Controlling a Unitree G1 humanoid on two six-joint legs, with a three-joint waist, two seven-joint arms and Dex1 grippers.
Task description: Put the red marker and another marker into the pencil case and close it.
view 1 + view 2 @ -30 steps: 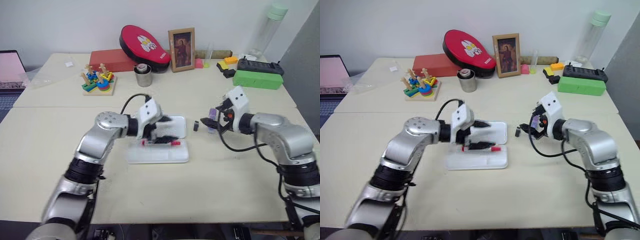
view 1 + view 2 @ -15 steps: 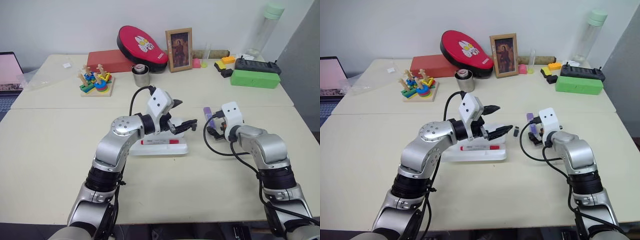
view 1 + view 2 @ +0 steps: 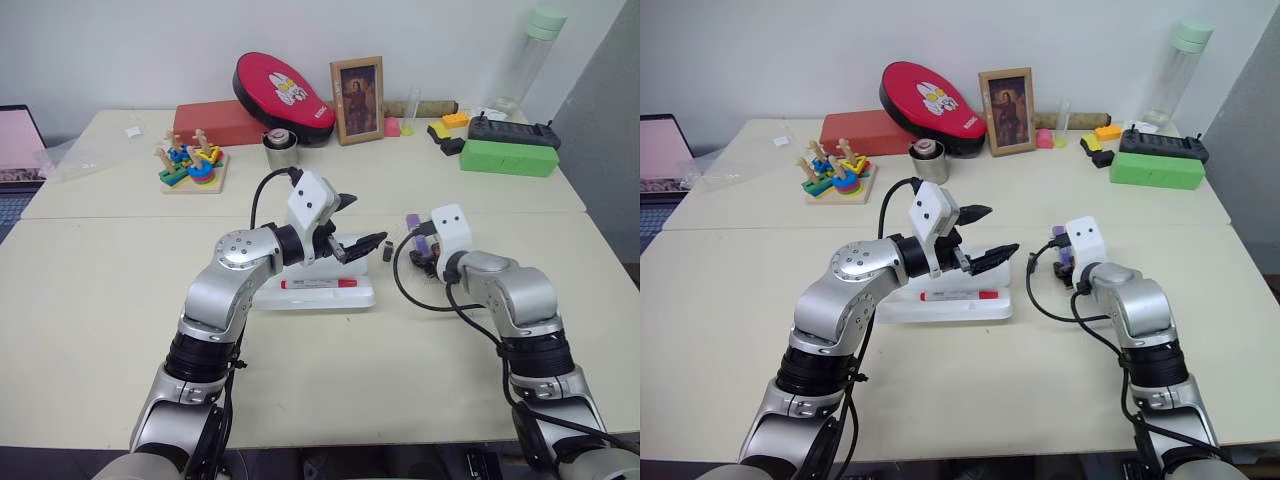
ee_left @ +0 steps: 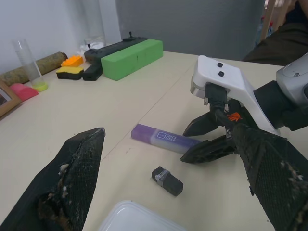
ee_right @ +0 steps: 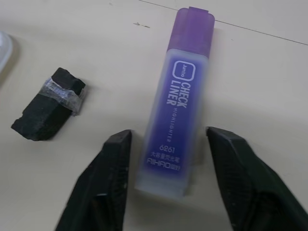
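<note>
Now the right gripper (image 5: 166, 180) straddles the purple highlighter (image 5: 175, 106) lying on the table, jaws apart with a gap either side, not yet clamping it. Best to close squarely on the barrel, clear of the small black piece (image 5: 47, 103) nearby. The red marker (image 3: 320, 284) lies in the open pencil case (image 3: 365, 298); the left gripper (image 3: 357, 223) hovers empty, jaws wide

Red box (image 3: 215, 121), stacking toy (image 3: 189, 165), framed photo (image 3: 357, 86), green block (image 3: 511, 157) on the table (image 3: 90, 290).
</note>
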